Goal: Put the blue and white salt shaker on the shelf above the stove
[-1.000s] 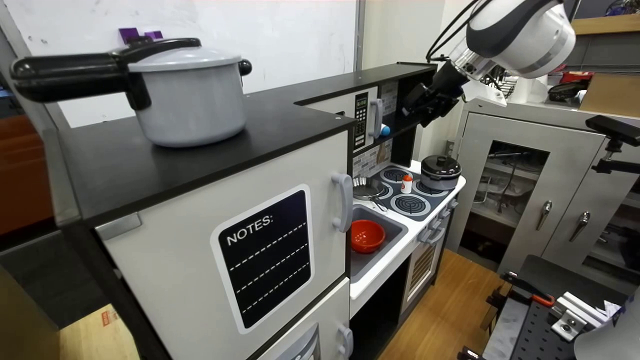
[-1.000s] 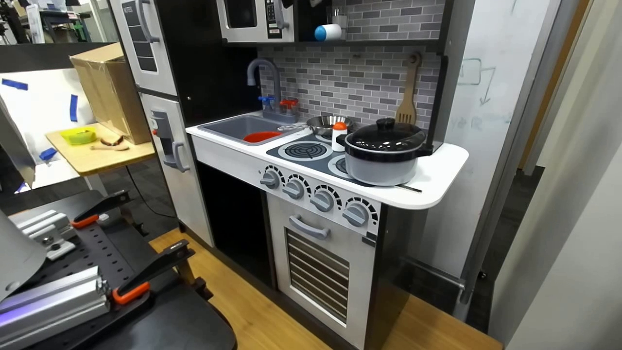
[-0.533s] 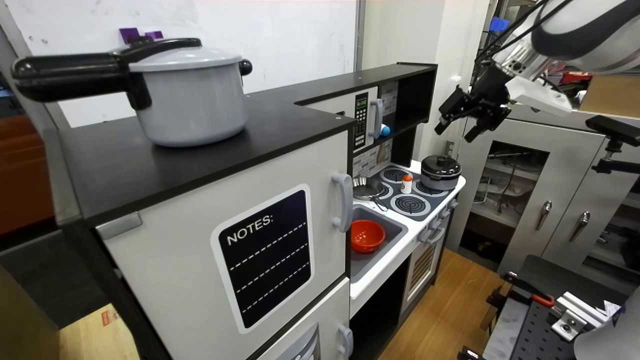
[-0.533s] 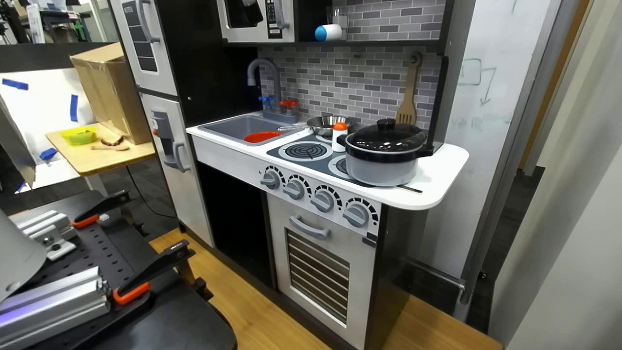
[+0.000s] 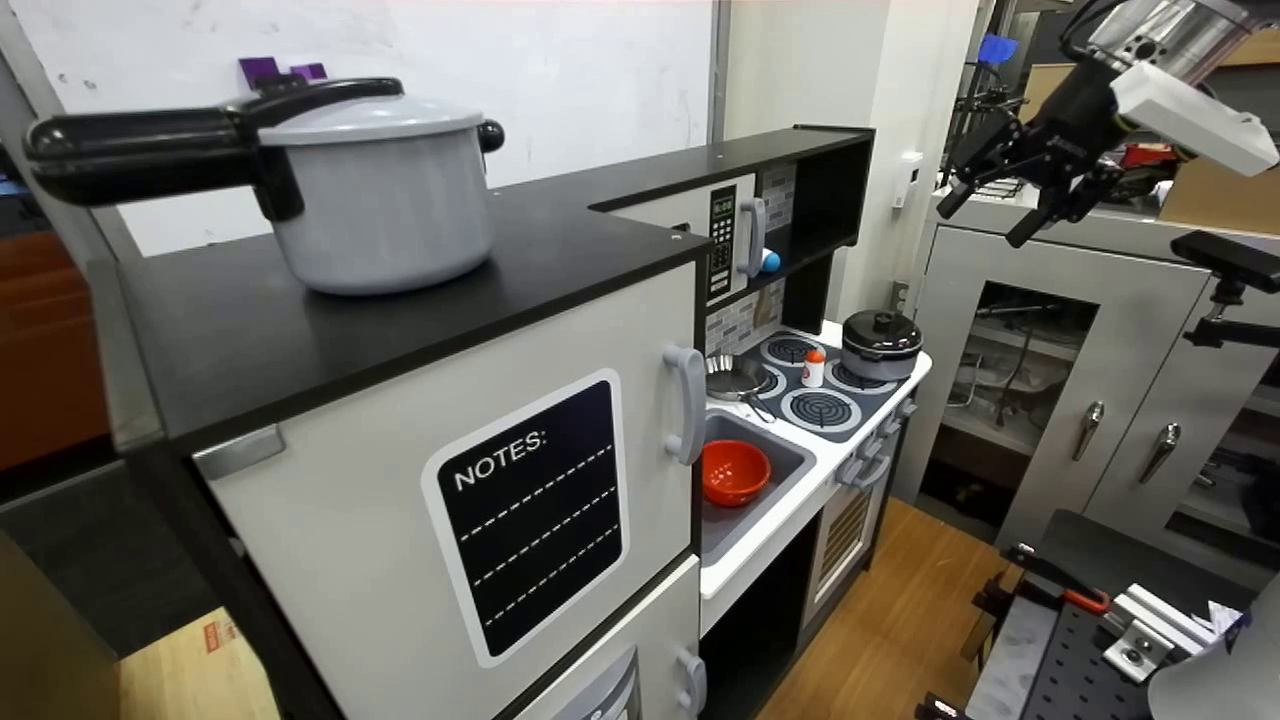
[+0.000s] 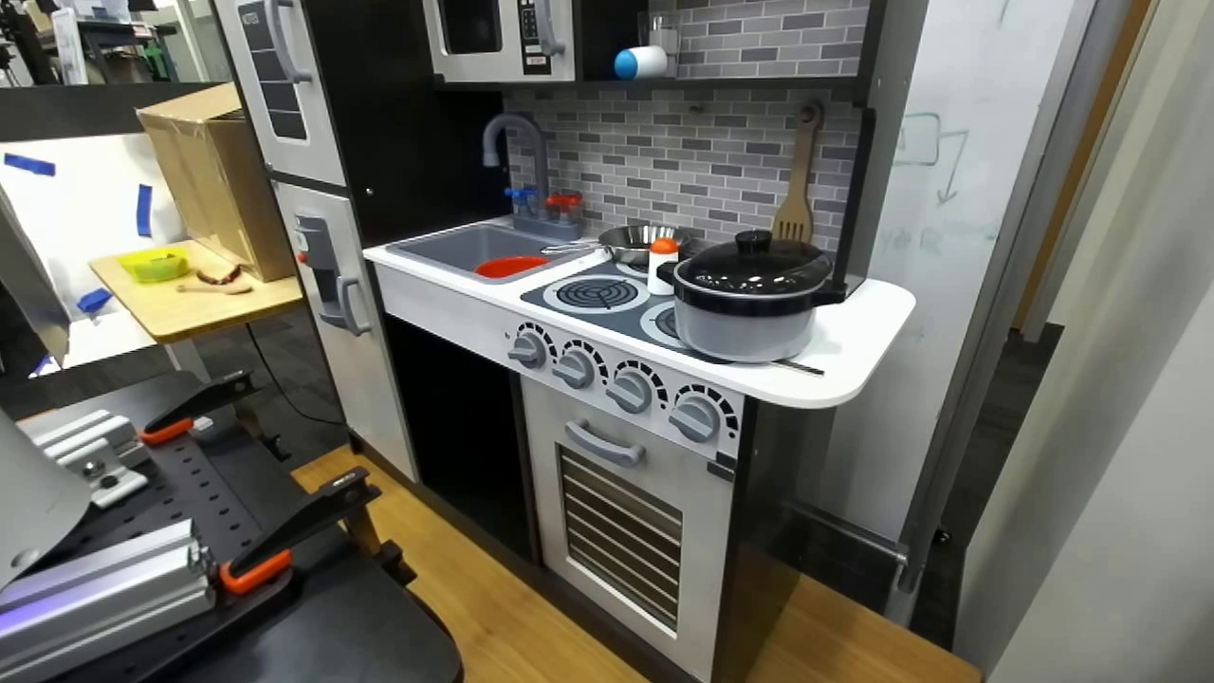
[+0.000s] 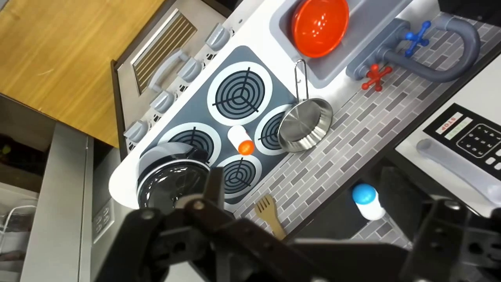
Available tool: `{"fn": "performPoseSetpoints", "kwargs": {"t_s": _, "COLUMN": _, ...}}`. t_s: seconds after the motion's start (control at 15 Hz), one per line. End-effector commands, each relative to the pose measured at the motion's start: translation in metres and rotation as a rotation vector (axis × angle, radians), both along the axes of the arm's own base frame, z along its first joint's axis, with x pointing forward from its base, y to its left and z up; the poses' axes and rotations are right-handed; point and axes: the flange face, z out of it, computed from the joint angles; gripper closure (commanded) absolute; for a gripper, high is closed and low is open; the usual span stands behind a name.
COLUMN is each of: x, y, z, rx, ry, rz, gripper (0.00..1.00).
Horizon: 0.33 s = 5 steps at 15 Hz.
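Blue and white salt shaker (image 6: 641, 63) lies horizontal, blue end outward, well ahead of gripper (image 5: 982, 224); jaws spread.

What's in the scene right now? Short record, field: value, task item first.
task item: blue-and-white cylindrical salt shaker, lying on its side
place: on the flat black shelf above the white toy stove, beside the light-grey toy microwave
black two-fingered hand: open, nothing held, away from the shelf
on stove: upright orange-capped white cylindrical shaker; black-lidded round grey pot
grey sink: holds round red bowl
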Motion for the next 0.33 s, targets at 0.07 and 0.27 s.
{"fn": "performPoseSetpoints", "kwargs": {"t_s": 0.07, "x": 0.0013, "y": -0.0004, "z": -0.0014, "rx": 0.003, "ry": 0.008, "rz": 0.000, "gripper": 0.00}}
{"fn": "performPoseSetpoints", "kwargs": {"t_s": 0.27, "x": 0.0014, "y": -0.0004, "z": -0.0017, "rx": 0.003, "ry": 0.009, "rz": -0.001, "gripper": 0.00}}
